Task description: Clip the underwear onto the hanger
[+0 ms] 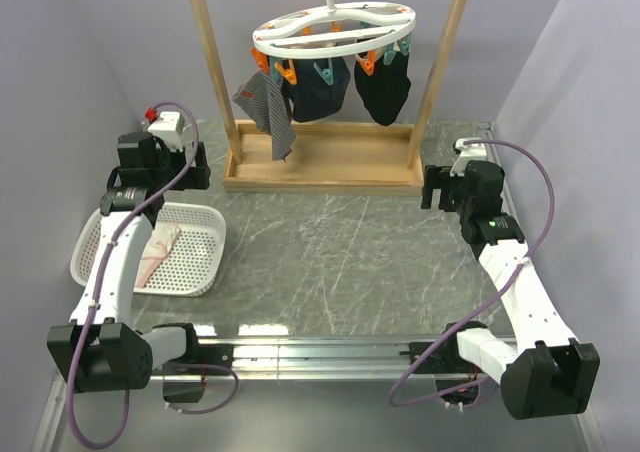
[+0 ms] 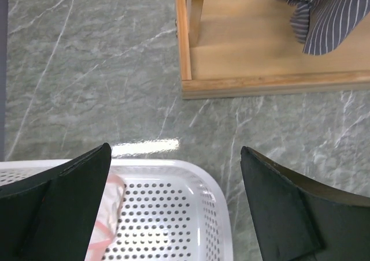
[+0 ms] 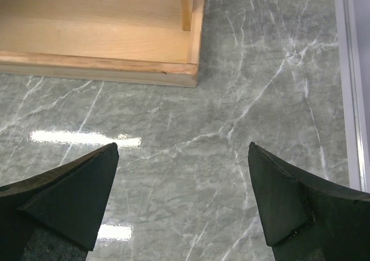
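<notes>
The tabletop (image 1: 330,252) is grey-green marble veined with white. The underwear (image 1: 158,252) is pale pink-white with pink trim and lies in a white perforated basket (image 1: 205,247). The hanger (image 1: 335,19) is white, with orange clips (image 1: 285,72) and teal clips (image 1: 325,72). Two garments (image 1: 318,97) are dark navy. The cloth (image 1: 268,107) is grey with thin pale stripes. The rack (image 1: 320,167) is light wood. The jaws of the left gripper (image 2: 175,151) and right gripper (image 3: 183,148) are black.

One hanger (image 1: 335,27), one underwear (image 1: 158,254), perhaps two dark garments (image 1: 318,92).
</notes>
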`<move>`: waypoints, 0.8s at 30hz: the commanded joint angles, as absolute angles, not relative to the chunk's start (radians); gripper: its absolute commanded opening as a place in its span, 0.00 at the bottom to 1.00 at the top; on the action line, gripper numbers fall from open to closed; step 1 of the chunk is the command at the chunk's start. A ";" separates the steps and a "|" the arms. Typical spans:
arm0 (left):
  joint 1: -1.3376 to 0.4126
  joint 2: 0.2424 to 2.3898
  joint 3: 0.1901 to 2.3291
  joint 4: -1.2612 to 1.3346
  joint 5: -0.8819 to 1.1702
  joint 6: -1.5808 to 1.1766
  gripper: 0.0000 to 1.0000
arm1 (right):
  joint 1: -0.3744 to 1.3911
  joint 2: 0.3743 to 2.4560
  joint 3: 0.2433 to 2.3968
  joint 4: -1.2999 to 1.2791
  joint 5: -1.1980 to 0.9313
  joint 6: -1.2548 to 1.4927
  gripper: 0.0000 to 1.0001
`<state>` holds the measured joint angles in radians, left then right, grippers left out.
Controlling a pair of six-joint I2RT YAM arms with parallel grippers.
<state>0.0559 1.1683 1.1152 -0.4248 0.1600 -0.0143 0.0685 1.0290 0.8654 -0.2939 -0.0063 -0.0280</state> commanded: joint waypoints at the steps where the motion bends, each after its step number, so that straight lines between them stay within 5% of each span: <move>1: 0.057 1.172 1.210 -0.497 0.169 0.080 0.99 | 0.074 1.023 0.914 -0.290 0.015 -0.046 1.00; 8: 0.098 1.215 1.298 -0.661 0.190 0.267 0.99 | 0.074 1.028 0.914 -0.307 -0.028 -0.080 1.00; 16: 0.362 1.377 1.466 -0.931 0.316 0.524 0.99 | 0.074 1.068 0.963 -0.374 -0.135 -0.129 1.00; 24: 0.544 1.528 1.480 -1.006 0.187 0.873 0.96 | 0.074 1.104 0.992 -0.413 -0.222 -0.149 1.00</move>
<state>0.5026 1.5002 1.4708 -0.9546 0.2352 0.6815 0.0696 1.0901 0.9352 -0.3901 -0.1699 -0.1272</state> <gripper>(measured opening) 0.967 0.998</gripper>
